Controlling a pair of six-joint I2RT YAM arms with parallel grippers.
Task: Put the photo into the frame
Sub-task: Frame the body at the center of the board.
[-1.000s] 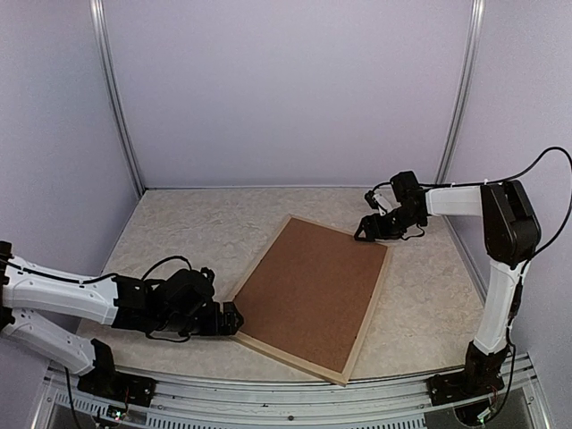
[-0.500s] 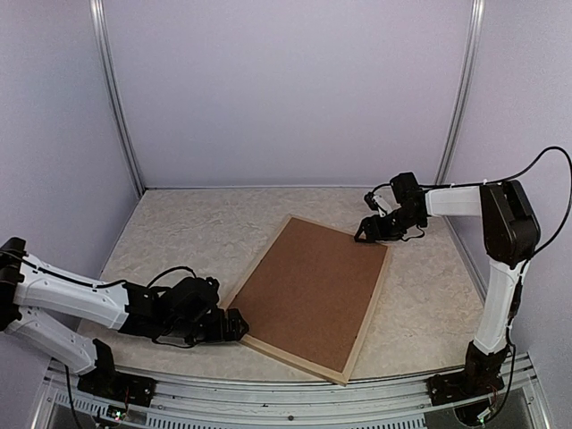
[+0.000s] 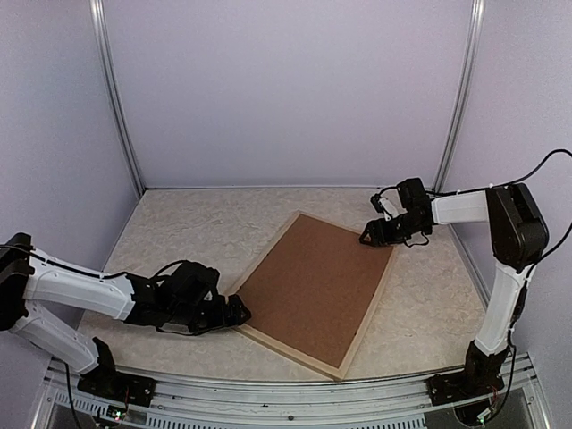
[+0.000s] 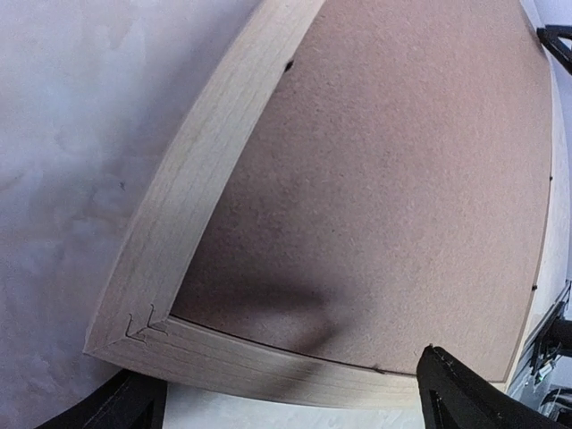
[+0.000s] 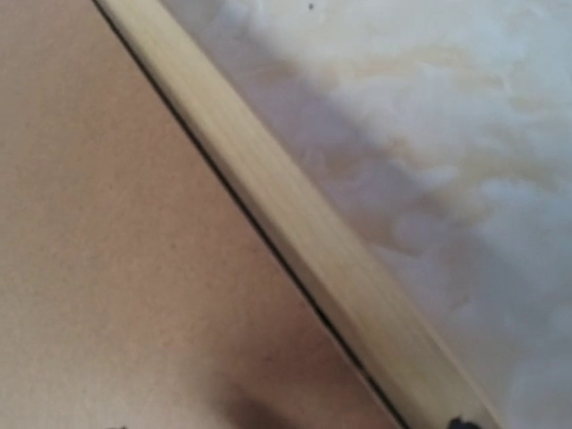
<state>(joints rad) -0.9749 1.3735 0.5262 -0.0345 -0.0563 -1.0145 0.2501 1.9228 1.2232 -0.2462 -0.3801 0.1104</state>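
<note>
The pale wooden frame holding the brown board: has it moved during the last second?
Yes, slightly. The pale wooden frame has its far corner shifted right, toward the grey metal post at the back right.

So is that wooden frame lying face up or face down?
Face down: the frame lies with its brown backing board facing up.

The frame [image 3: 290,353], backing board [image 3: 317,286] inside, lies mid-table [image 3: 197,232] between left tool [image 3: 237,313] and right tool [image 3: 371,237].
</note>
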